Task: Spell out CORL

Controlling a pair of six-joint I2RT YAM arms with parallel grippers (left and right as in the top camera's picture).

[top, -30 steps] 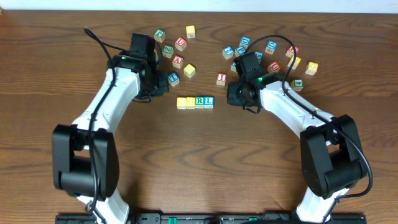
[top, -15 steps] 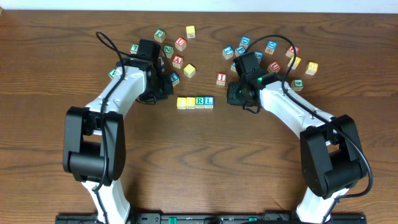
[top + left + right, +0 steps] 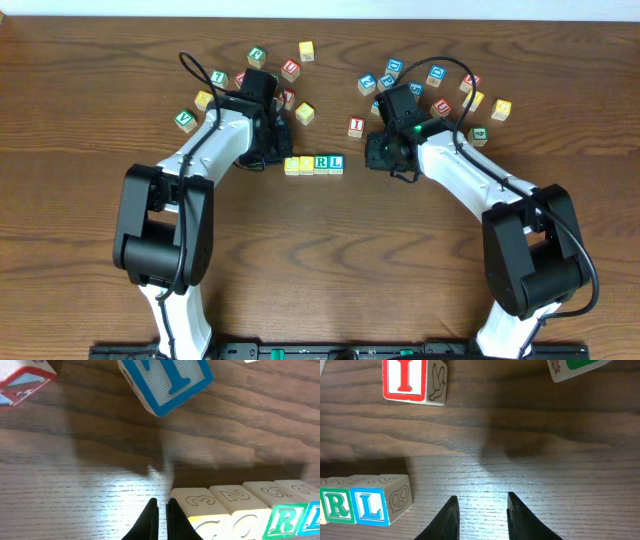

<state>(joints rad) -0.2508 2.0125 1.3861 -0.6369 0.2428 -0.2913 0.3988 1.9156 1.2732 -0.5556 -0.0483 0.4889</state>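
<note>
Now nearer the block row, left hand closed, empty; right hand open, unmoved.

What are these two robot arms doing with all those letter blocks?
They are spelling CORL. A row of four blocks sits mid-table: two yellow blocks, then R and L. The left gripper, fingers together and empty, hovers at the row's left end. The right gripper waits open beside the L. Spare blocks lie scattered behind.
</note>
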